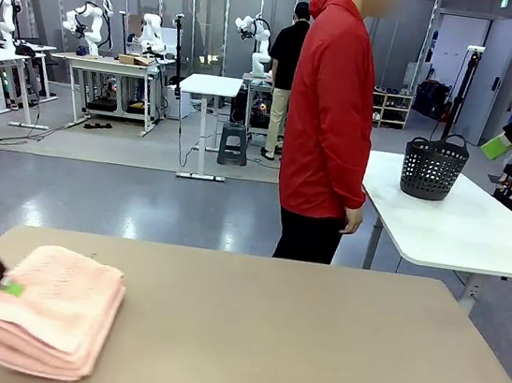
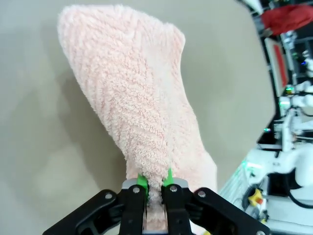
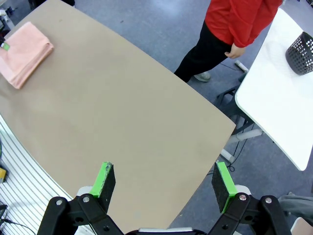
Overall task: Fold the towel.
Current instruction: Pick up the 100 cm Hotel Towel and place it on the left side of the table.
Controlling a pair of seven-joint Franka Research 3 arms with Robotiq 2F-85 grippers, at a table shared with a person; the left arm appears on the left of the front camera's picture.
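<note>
Two hands are seen at quite different heights. In the left wrist view the left hand is shown pressed together on the near edge of the towel, a ridge of salmon-pink terry being pinched between its green pads; from there the cloth is spread away over the desk ahead of the fingers. The herringbone weave is made out in this close view, while from the front it is lost. In the front view the towel is seen as a folded stack lying on the desk, with the left hand held low at its left edge, its arm entering level with the desktop. In the right wrist view the right hand is held high above the desk, pointing down, its fingers spread wide with nothing between them. The towel is seen far ahead of it, and a person in red is seen standing beside the desk's far edge, near a black basket on a white table.
</note>
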